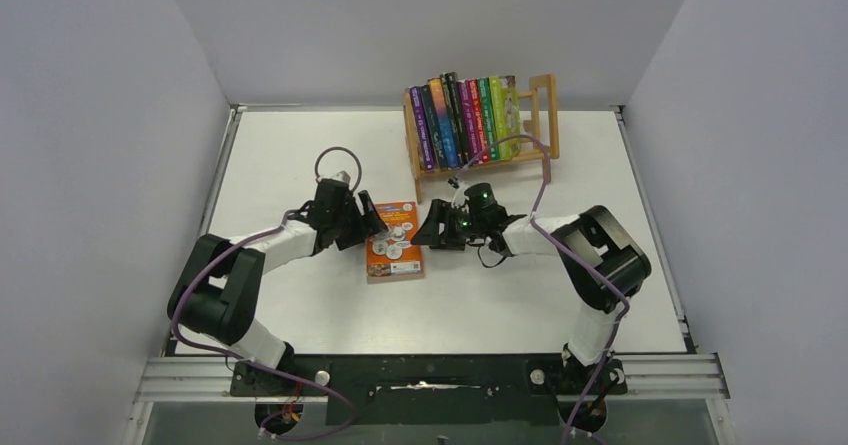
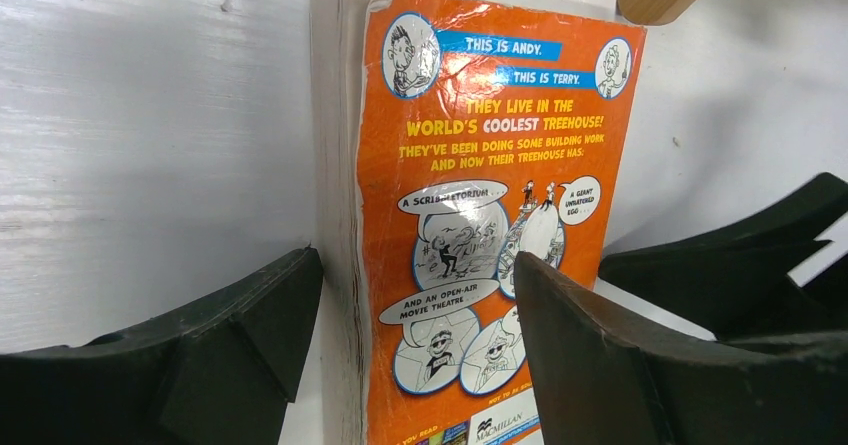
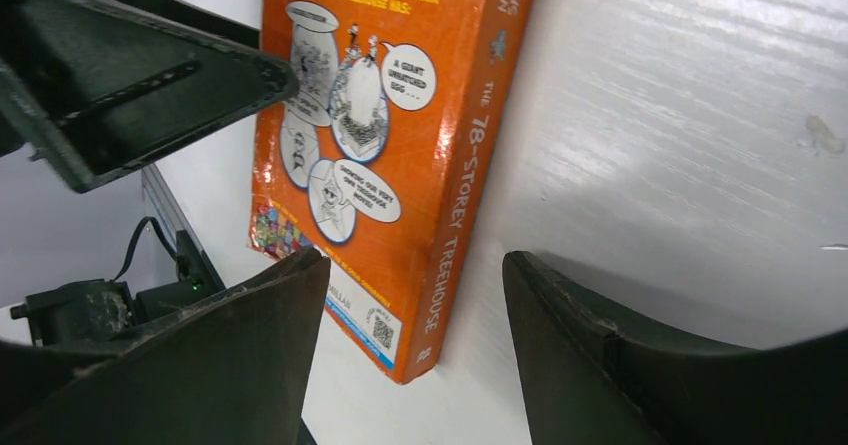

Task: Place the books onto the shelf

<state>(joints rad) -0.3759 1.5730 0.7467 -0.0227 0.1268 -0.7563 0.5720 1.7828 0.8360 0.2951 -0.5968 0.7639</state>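
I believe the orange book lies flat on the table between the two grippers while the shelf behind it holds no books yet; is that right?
Not quite: the shelf already holds a row of books standing upright, as the top external view shows. The orange book does lie flat on the table between the left gripper and the right gripper.

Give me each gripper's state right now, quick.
Left gripper: open, jaws either side of the orange book at its page edge, nothing held.
Right gripper: open, jaws either side of the same book's spine, nothing held.
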